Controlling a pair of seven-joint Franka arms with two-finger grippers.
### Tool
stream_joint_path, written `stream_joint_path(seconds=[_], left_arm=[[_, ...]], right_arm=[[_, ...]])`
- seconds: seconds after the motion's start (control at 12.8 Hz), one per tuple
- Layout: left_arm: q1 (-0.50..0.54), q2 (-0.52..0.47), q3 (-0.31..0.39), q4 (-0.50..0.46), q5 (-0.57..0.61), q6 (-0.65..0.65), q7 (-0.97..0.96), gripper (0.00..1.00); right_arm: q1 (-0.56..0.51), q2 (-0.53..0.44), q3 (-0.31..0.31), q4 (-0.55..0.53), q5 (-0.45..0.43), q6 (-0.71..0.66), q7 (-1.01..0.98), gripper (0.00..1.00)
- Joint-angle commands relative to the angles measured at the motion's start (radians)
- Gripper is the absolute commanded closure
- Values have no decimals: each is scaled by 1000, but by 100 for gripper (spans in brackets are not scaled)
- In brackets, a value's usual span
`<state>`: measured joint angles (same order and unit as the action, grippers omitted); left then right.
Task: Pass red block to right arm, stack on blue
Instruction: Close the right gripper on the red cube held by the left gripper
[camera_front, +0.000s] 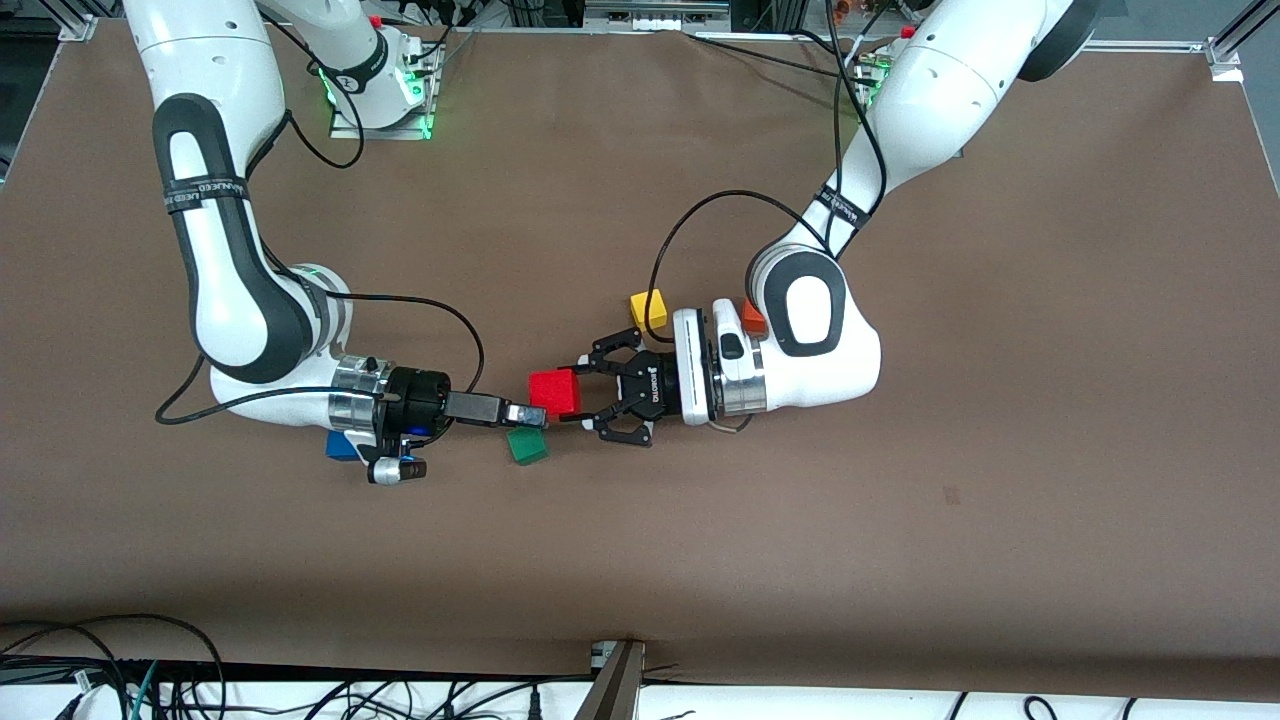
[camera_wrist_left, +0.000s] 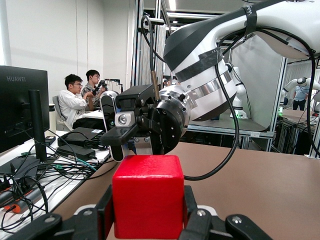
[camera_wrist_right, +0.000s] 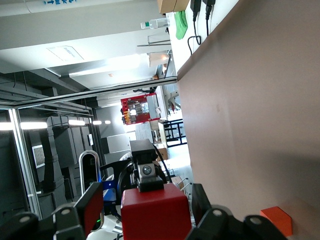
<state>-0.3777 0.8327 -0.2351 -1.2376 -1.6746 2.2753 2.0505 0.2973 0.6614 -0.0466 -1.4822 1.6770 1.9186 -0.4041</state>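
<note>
Front view: left gripper (camera_front: 583, 392) clamps the red block (camera_front: 555, 392) in the air above the table (camera_front: 1000, 500), over the green cube (camera_front: 527, 446). Right gripper (camera_front: 535, 415) meets it head-on, jaws parted at the block's edge and not gripping. Blue cube (camera_front: 341, 446) sits half-hidden under the right wrist. Judgement: right should close squarely on the free faces before left lets go.

Left wrist view: block (camera_wrist_left: 148, 196) between the fingers (camera_wrist_left: 104, 212); right gripper (camera_wrist_left: 131, 138) approaching level.

Right wrist view: block (camera_wrist_right: 156, 212) fills the foreground. Only here is the orange cube (camera_wrist_right: 275, 220) seen unobstructed on the table.
</note>
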Motion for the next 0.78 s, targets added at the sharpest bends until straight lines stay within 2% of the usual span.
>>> stream_joint_path(seconds=[0.0, 0.23, 0.47, 0.7], left_arm=[[-10, 11, 3, 30, -43, 10, 11, 100], [-10, 11, 3, 30, -43, 12, 10, 100], [-15, 11, 3, 32, -43, 12, 8, 100], [-15, 13, 3, 32, -43, 12, 8, 100]], right_arm=[[5, -31, -1, -46, 24, 4, -19, 24], [6, -31, -1, -53, 24, 5, -32, 33], [6, -32, 1, -53, 24, 11, -32, 36], [9, -37, 1, -53, 24, 14, -32, 46]])
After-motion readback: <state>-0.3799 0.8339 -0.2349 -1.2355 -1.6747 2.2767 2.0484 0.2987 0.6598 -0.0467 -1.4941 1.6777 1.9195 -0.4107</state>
